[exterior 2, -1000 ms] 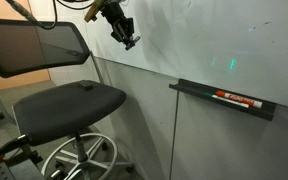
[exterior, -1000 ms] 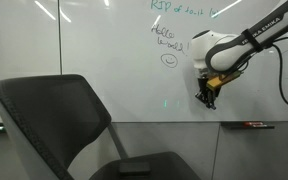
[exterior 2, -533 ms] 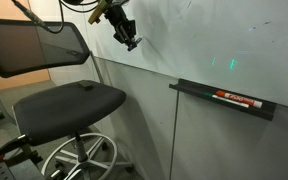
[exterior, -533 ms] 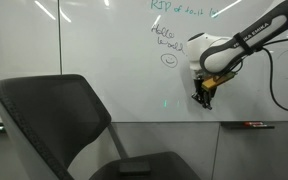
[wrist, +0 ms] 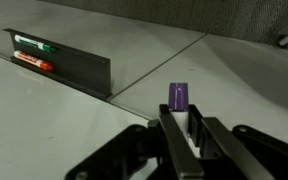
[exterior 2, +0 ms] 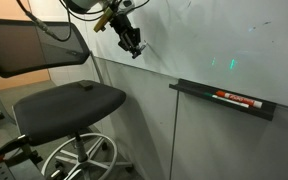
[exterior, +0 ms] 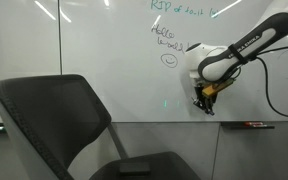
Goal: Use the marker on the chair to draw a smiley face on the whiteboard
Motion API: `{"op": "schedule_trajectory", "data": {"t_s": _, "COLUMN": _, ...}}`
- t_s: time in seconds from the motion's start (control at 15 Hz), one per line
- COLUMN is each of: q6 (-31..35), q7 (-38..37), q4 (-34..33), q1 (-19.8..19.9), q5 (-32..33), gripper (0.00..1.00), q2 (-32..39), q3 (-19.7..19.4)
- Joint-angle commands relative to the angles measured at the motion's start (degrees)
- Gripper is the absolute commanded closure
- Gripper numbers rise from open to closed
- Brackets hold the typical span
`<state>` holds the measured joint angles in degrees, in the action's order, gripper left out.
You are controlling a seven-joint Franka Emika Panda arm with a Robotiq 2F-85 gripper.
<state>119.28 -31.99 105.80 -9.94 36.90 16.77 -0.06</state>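
Note:
My gripper [wrist: 187,122] is shut on a white marker [wrist: 177,97] with a purple end that sticks out past the fingertips. In both exterior views the gripper [exterior: 204,103] [exterior 2: 134,45] hangs right at the whiteboard [exterior: 104,50] [exterior 2: 219,30], with the marker end close to the board; I cannot tell whether it touches. A small dark smiley [exterior: 169,60] and dark handwriting sit up and left of the gripper. The dark chair [exterior: 54,115] [exterior 2: 69,100] stands in front of the board, apart from the gripper.
A black tray [exterior 2: 224,98] [wrist: 69,62] on the board's lower edge holds a red marker [wrist: 34,62] and a green marker [wrist: 32,44]. A small dark object [exterior 2: 84,87] lies on the chair seat. The chair's wheeled base [exterior 2: 79,160] stands on the floor.
The gripper, still holding the marker, has shifted a little down and sideways along the board. The chair and tray have not moved.

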Motion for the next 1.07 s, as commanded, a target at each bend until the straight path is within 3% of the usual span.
{"op": "schedule_trajectory", "data": {"t_s": 0.0, "q6": -1.08, "q7": -0.12, "q4": -2.55, "q1": 0.27, "q5": 2.11, "gripper": 0.92, "q2": 1.31, "q3": -1.33}}
{"op": "schedule_trajectory", "data": {"t_s": 0.6, "q6": -1.79, "q7": 0.30, "q4": -3.23, "q1": 1.47, "q5": 6.21, "gripper": 0.92, "q2": 0.43, "q3": -2.93}}
{"op": "schedule_trajectory", "data": {"t_s": 1.0, "q6": -4.36, "q7": 3.88, "q4": 2.20, "q1": 1.93, "q5": 3.98, "gripper": 0.92, "q2": -3.80, "q3": -1.69}}
